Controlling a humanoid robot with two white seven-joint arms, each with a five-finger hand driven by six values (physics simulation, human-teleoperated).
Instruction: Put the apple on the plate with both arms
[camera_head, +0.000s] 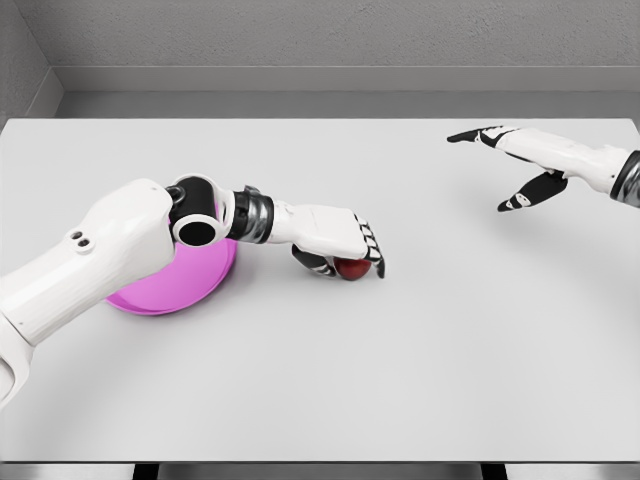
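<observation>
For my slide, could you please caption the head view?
Left hand closes over apple beside pink plate; right hand hovers open.

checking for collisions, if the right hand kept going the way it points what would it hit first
The right hand points left across the bare table. Nothing seems to lie in that line; the apple and left hand look lower and nearer, though depth is unclear.

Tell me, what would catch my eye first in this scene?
Probably the bright pink plate at the left of the white table, half hidden under the robot's big white left arm. Just right of it, the left robot hand is cupped over a small red apple. Far off at the upper right, the right robot hand hangs open above the table, holding nothing.
</observation>
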